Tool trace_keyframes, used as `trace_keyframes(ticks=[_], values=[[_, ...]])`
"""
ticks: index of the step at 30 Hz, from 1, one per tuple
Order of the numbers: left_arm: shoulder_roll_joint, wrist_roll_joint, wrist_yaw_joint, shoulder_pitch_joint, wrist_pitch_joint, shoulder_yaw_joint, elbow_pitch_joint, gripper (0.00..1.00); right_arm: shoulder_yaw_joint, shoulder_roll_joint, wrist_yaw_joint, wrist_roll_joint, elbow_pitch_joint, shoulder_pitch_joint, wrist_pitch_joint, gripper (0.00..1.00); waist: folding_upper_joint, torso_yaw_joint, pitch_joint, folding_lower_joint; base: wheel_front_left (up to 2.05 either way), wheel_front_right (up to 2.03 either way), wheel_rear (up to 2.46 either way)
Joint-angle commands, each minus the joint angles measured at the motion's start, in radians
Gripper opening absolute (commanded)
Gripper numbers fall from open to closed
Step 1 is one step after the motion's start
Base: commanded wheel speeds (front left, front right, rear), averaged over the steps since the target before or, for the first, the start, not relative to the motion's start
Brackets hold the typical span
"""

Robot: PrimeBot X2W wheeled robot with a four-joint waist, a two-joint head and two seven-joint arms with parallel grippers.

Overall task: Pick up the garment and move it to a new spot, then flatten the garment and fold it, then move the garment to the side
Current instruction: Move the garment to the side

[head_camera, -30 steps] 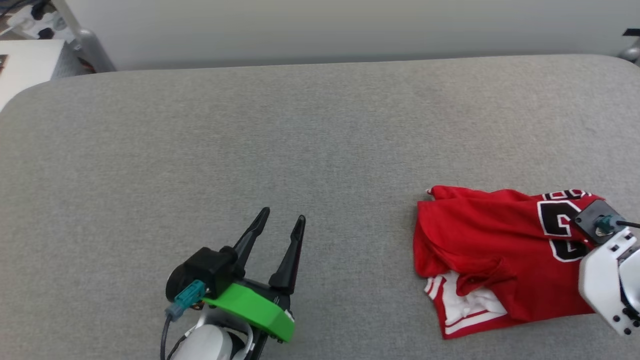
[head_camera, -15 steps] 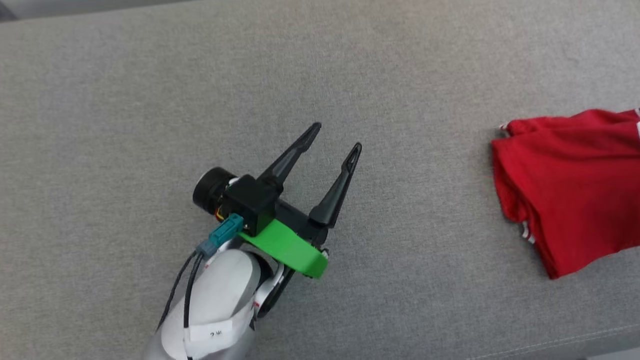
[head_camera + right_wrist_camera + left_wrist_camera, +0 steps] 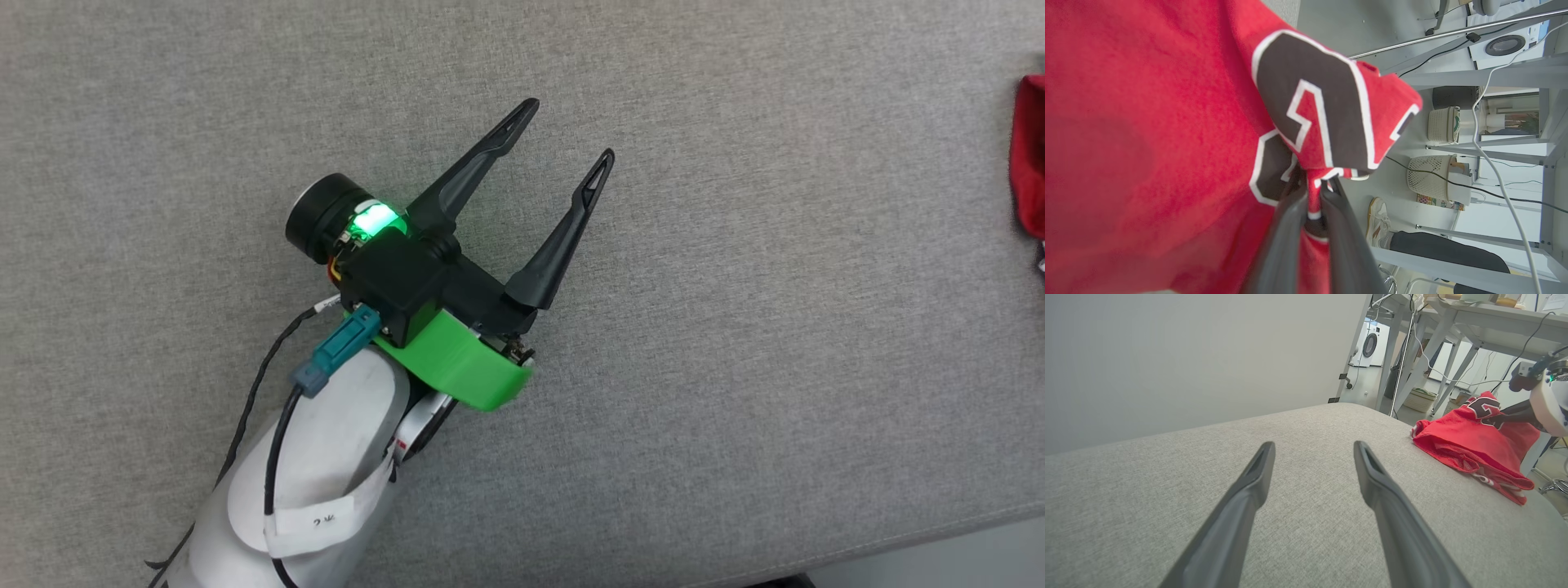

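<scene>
Red garment (image 3: 1147, 122) tight in the right tool (image 3: 1312, 196); left tool (image 3: 569, 130) wide above grey cushion (image 3: 735, 367).

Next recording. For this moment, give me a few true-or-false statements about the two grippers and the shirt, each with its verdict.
1. The right gripper is shut on the garment. True.
2. The left gripper holds the garment. False: it is open and empty above the grey surface.
3. The garment lies spread flat. False: it is bunched, with one part pinched up.
4. The garment bears dark numerals edged in white. True.
</scene>
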Motion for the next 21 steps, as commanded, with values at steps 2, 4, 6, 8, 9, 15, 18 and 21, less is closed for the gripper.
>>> trace_keyframes(ticks=[2,4,6,8,9,15,18,21], values=[[0.015,0.013,0.007,-0.018,0.007,0.003,-0.025,1.0,-0.019,0.02,-0.001,-0.021,0.032,-0.033,-0.022,0.0,-0.0001,0.0,0.05,-0.0003,0.0,0.0,0.0],[0.02,0.013,0.011,-0.014,0.012,0.004,-0.043,1.0,-0.027,0.033,-0.001,-0.034,0.057,-0.047,-0.035,0.0,-0.0001,0.004,0.054,-0.0003,0.0,0.0,0.0],[0.024,0.012,0.016,-0.01,0.016,0.005,-0.055,1.0,-0.033,0.046,-0.001,-0.047,0.075,-0.061,-0.045,0.0,-0.0001,0.007,0.056,-0.0003,0.0,0.0,0.0],[0.027,0.01,0.019,-0.007,0.018,0.005,-0.06,1.0,-0.047,0.062,-0.001,-0.058,0.093,-0.074,-0.05,0.08,-0.0001,0.01,0.053,-0.0003,0.0,0.0,0.0],[0.027,0.008,0.02,-0.005,0.017,0.005,-0.06,1.0,-0.05,0.068,-0.001,-0.068,0.1,-0.078,-0.056,0.84,-0.0001,0.012,0.048,-0.0003,0.0,0.0,0.0],[0.016,-0.012,0.028,0.022,0.003,0.015,-0.027,1.0,-0.077,0.11,-0.001,-0.097,0.116,-0.079,-0.085,1.0,-0.0001,0.025,-0.02,-0.0003,0.0,0.0,0.0],[0.007,-0.032,0.031,0.048,-0.005,0.031,0.006,1.0,-0.09,0.13,-0.001,-0.087,0.104,-0.07,-0.111,1.0,-0.0001,0.034,-0.078,-0.0003,0.0,0.0,0.0],[-0.003,-0.054,0.034,0.088,-0.011,0.06,0.046,1.0,-0.096,0.164,-0.001,-0.057,0.065,-0.053,-0.146,1.0,-0.0001,0.045,-0.154,-0.0003,0.0,0.0,0.0]])
